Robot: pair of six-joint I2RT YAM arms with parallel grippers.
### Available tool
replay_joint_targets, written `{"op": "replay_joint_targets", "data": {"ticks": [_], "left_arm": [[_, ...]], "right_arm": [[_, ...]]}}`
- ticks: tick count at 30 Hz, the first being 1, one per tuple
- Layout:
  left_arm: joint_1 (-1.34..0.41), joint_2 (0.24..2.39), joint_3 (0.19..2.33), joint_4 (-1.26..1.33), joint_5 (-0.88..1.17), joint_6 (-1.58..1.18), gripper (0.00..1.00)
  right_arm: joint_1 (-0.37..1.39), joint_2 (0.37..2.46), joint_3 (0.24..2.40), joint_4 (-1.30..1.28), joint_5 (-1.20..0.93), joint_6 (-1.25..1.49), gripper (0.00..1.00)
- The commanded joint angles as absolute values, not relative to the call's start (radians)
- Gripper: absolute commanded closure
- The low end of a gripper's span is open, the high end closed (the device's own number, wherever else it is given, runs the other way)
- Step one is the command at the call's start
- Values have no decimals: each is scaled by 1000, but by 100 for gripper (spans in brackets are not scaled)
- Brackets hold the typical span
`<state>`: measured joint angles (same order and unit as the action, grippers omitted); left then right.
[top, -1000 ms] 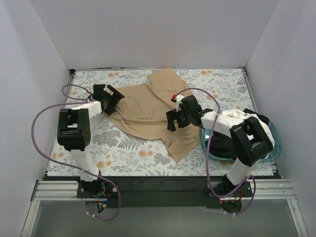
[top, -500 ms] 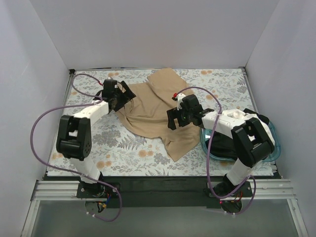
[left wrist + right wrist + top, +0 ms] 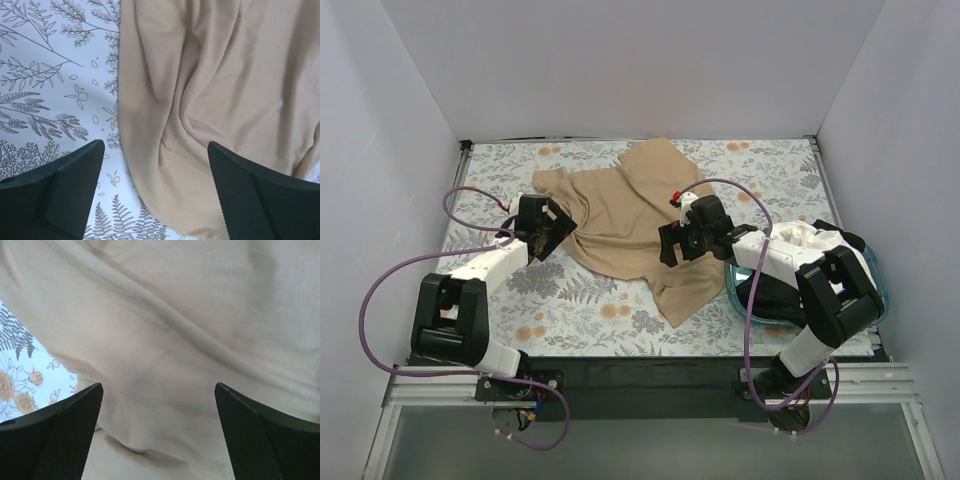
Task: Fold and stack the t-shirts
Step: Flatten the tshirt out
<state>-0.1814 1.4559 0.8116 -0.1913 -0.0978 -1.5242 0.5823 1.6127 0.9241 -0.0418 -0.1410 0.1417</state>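
L gripper (image 3: 542, 228): fingers spread wide, nothing between them but air. Sits at the tan t-shirt's (image 3: 620, 215) left hem.
L wrist view: L gripper (image 3: 155, 145) straddles the shirt edge. One finger (image 3: 70, 185) is over bare fern-print table cover (image 3: 50, 75), the other (image 3: 250, 195) over tan t-shirt (image 3: 225, 75). Cloth edge runs btwn the fingers, nearer the cover-side one. Touching cloth or not: can't tell.
R gripper (image 3: 670, 245): fingers also wide apart, gripping nothing. Placed above the shirt's right part, well apart from L gripper, w/ most of the shirt btwn the two.
R wrist view: R gripper (image 3: 159, 386) has tan t-shirt (image 3: 175, 315) under & ahead of both fingers. A long crease crosses diagonally ahead of the tips. A bit of table cover (image 3: 20, 370) shows beyond one finger (image 3: 55, 435).
Tan t-shirt: spread loose & wrinkled mid-table, not folded; one flap reaches the far edge, another the near side below R gripper.
Teal basin (image 3: 732, 285): behind R gripper, under that arm.
Black cloth (image 3: 765, 295): inside the basin, partly hidden by the arm.
Table cover (image 3: 570, 300): floral/fern print, under everything.
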Motion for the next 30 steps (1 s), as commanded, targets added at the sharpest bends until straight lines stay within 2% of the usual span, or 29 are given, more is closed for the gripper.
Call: {"op": "replay_joint_targets", "data": {"ticks": [1, 2, 4, 7, 18, 20, 21, 23, 25, 30], "left_arm": [[-179, 1485, 833, -216, -167, -1557, 19], [-179, 1503, 839, -224, -167, -1562, 22], [-179, 1558, 864, -239, -189, -1572, 37], [-169, 1630, 902, -264, -195, -1586, 50], [-166, 1767, 1035, -330, -284, -1574, 62], [-166, 1781, 1040, -333, -276, -1562, 70], [-166, 1786, 1040, -331, -276, -1560, 84], [-166, 1790, 1037, -334, -275, -1555, 89], [-166, 1796, 1032, -334, -276, -1546, 100], [-166, 1790, 1020, -341, -301, -1532, 100]], "right_arm": [[592, 1554, 907, -11, -147, 158, 2], [594, 1545, 902, -12, -146, 160, 2], [594, 1533, 887, -11, -143, 163, 2], [595, 1511, 870, -12, -129, 166, 2], [595, 1459, 847, -14, -104, 167, 2], [595, 1456, 847, -12, -100, 167, 2], [597, 1454, 848, -12, -98, 167, 2], [597, 1457, 848, -12, -95, 166, 2], [595, 1459, 847, -12, -95, 166, 2], [597, 1456, 850, -14, -100, 161, 2]]}}
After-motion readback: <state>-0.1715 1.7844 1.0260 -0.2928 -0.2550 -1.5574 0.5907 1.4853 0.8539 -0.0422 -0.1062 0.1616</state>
